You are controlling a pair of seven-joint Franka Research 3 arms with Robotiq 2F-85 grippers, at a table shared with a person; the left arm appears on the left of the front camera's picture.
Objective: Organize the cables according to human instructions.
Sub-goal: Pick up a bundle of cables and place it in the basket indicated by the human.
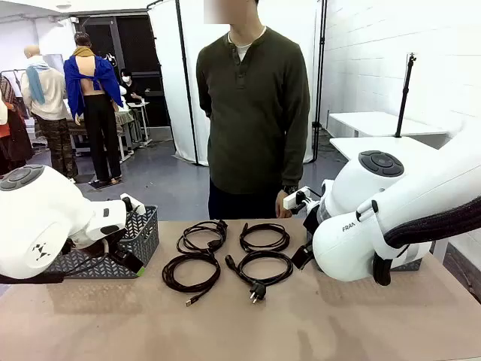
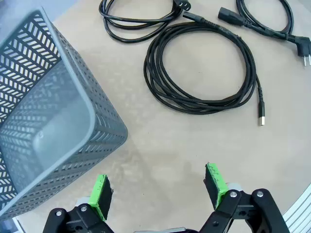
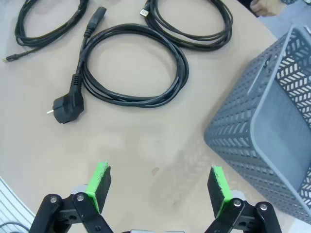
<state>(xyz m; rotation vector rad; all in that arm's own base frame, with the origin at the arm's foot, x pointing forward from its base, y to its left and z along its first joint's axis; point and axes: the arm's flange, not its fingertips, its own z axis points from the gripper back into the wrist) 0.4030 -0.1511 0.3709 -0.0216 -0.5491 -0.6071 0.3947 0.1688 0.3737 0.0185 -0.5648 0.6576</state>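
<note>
Nearest the robot's side of the table [image 1: 338, 323], the left gripper [image 2: 158, 187] and the right gripper [image 3: 159, 184] both hang over bare tabletop, green pads [image 2: 100, 194] spread wide with nothing between them. A grey mesh basket [image 2: 58, 121] sits just beside the left claw, and a second grey basket [image 3: 272, 141] stands close by the right one.

Farther out, in the middle of the table between the two arms, lie the four cables [image 1: 167, 274]. Each is a loose black coil, and they are set in two rows of two, apart from both baskets. In the near row, the USB-ended coil [image 2: 204, 104] is on the robot's left, its small plug pointing back toward the robot. The coil with the round mains plug [image 3: 136, 100] is on the right. The two far coils [image 1: 264, 249] lie just behind them, close to the table's far edge.

Beyond that edge a person [image 1: 259, 113] in a dark green top stands facing the robot, one hand [image 1: 284, 204] low by the table edge.
</note>
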